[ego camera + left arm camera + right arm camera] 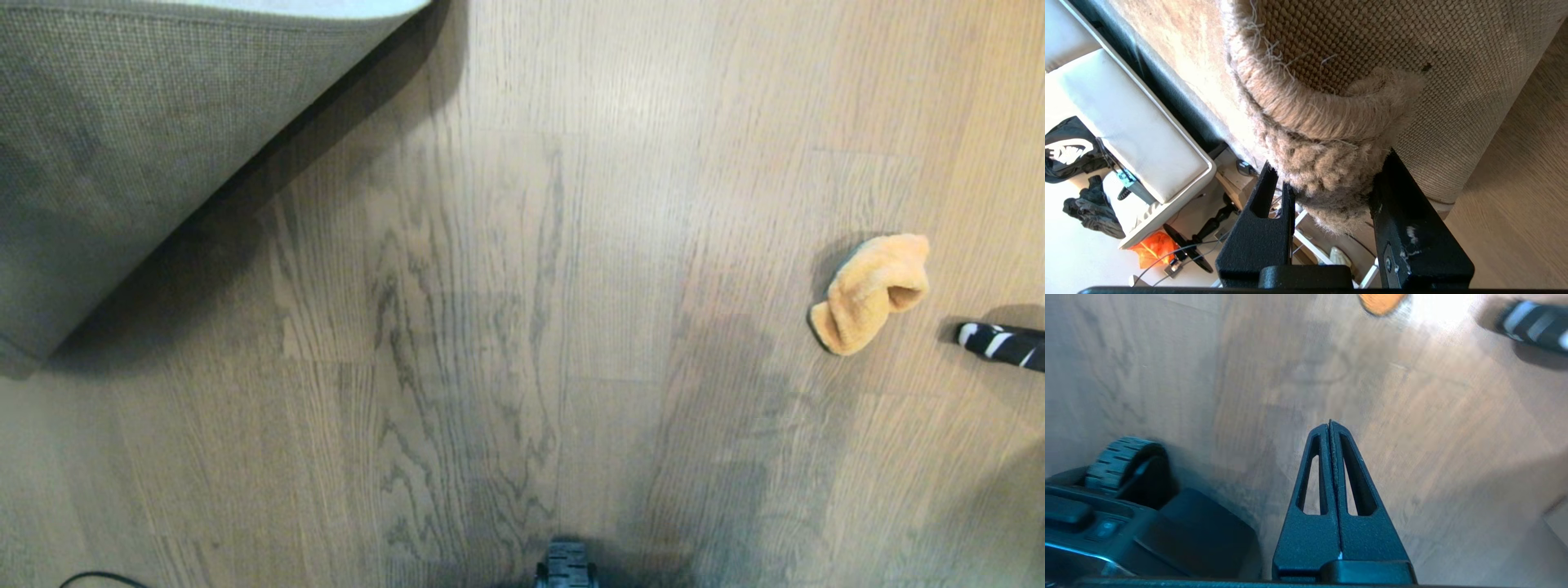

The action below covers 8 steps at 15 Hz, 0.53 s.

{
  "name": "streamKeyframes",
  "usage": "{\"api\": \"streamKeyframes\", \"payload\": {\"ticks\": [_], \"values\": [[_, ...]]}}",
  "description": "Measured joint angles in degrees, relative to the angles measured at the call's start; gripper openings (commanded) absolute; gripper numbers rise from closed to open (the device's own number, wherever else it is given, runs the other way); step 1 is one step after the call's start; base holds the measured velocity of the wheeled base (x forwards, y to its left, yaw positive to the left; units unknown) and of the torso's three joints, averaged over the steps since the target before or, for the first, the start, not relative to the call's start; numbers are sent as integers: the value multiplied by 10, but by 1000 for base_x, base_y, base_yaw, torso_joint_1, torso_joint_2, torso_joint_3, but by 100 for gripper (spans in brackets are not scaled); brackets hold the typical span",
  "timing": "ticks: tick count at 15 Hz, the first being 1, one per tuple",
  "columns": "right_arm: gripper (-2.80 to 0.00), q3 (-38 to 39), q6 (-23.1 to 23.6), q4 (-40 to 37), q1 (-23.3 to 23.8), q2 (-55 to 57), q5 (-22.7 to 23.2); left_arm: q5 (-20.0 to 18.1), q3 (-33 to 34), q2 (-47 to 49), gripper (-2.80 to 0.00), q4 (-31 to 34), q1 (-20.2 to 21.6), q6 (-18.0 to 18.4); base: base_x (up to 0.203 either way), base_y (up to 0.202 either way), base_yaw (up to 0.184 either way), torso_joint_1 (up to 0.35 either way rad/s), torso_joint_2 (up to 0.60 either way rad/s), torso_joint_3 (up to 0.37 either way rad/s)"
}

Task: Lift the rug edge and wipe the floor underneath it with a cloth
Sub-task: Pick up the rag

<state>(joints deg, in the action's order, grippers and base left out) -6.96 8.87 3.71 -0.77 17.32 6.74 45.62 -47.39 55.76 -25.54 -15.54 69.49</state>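
the left pincer is clamping the bound corner of the rug edge, its jaws part-way apart with the thick pile and cord filling the gap, and is holding it peeled up so the tan woven backing is facing out over the floor. the bite is sitting only on the very tip of the corner, so the heavy rug is at risk of slipping free and flopping back over the exposed planks. the right pincer is hanging fully shut and empty, so it is likely needing to open before any grab. the orange cloth is lying ahead of that pincer, well apart from it, beside a black-and-white striped object.
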Motion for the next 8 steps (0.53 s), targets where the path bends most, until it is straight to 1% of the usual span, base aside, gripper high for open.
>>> {"api": "streamKeyframes", "payload": {"ticks": [2,4,8], "values": [[-280,-13,0,21,-3,55,21,0,3,0,-280,0,0,0,0,0,0,0,0,0],[-280,-15,2,38,-4,107,53,1,5,0,-280,0,0,-1,0,0,0,0,0,0],[-280,14,1,51,-4,186,125,4,12,1,-280,1,-4,0,0,0,0,0,0,0]]}}
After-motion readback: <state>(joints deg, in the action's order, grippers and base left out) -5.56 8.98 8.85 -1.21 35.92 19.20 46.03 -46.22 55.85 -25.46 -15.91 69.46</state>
